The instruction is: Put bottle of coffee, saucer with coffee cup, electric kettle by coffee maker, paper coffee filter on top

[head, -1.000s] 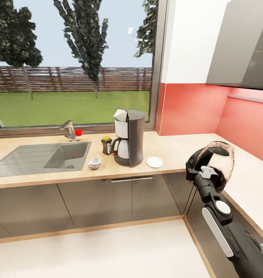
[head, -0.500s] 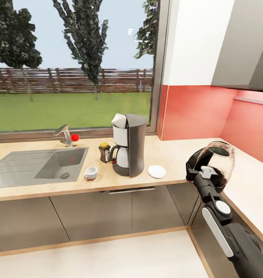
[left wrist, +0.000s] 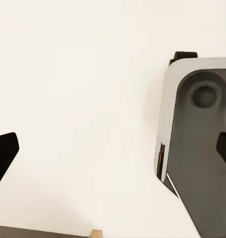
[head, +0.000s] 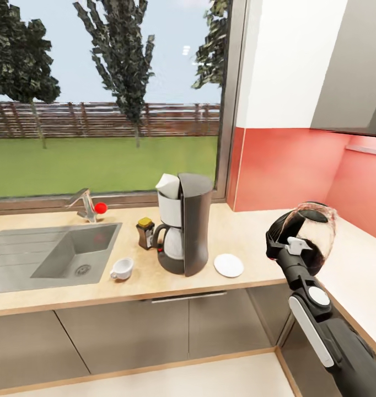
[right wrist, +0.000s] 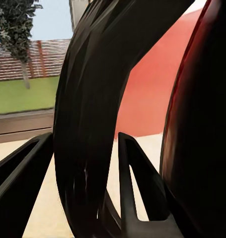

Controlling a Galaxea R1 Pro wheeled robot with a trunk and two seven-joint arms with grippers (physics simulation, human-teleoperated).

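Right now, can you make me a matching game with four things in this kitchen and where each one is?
Things:
1. cup
2. plate
3. kettle
4. brown bottle

Places:
A. held up in the right gripper
B. on the counter, right of the coffee maker
C. nearest the sink
D. beside the coffee maker, on its window side

Pairs: 1-C, 2-B, 3-A, 4-D

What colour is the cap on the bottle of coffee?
Tan-yellow, on the dark brown bottle of coffee; clearest in the head view.
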